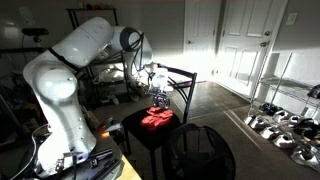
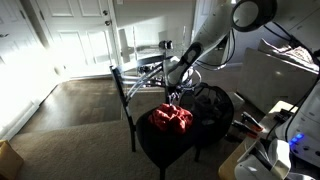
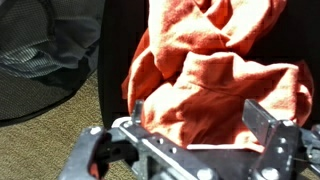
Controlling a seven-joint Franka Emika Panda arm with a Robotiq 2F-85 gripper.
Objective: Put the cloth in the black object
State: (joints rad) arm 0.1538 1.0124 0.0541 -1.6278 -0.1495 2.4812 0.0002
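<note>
A crumpled red fabric cloth (image 3: 222,72) lies on the seat of the black chair (image 1: 134,131), beside the round black mesh basket (image 2: 213,106). Above the seat the end effector (image 3: 200,120) gapes wide, empty — a shallow pinch might snag only one fold and slip.

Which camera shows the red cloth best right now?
The wrist view: the red cloth fills most of the frame with its folds clear, just beyond the open gripper. In both exterior views it is only a small red heap on a dark chair seat, with little detail.
</note>
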